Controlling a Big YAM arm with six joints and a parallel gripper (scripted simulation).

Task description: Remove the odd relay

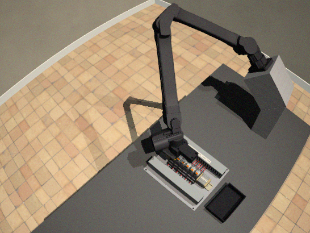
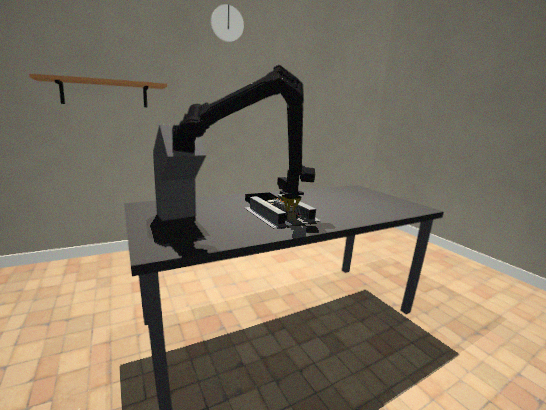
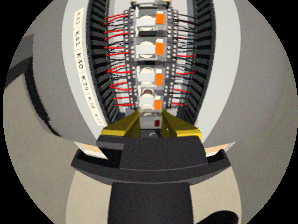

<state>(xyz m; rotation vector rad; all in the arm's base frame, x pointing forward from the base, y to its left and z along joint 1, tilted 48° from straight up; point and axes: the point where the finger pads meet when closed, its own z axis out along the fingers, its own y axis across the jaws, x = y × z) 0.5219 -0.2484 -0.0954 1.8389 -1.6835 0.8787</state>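
gripper (image 1: 176, 158) (image 2: 291, 214) (image 3: 150, 111) down at row's end, fingers closed on red-button relay (image 3: 151, 120), odd one among orange-button relays (image 3: 146, 49). relay right between fingertips, long axis spanning finger to finger, across row. whether plugs are free, can't tell. tray (image 1: 225, 202) (image 2: 260, 195) past row's opposite end, open side up; straight lift looks due first, then carry along row.

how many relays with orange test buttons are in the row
4. In the wrist view, they run in one line from the top relay, through the second and third, to the fourth just above the hand. More may be hidden under the hand.
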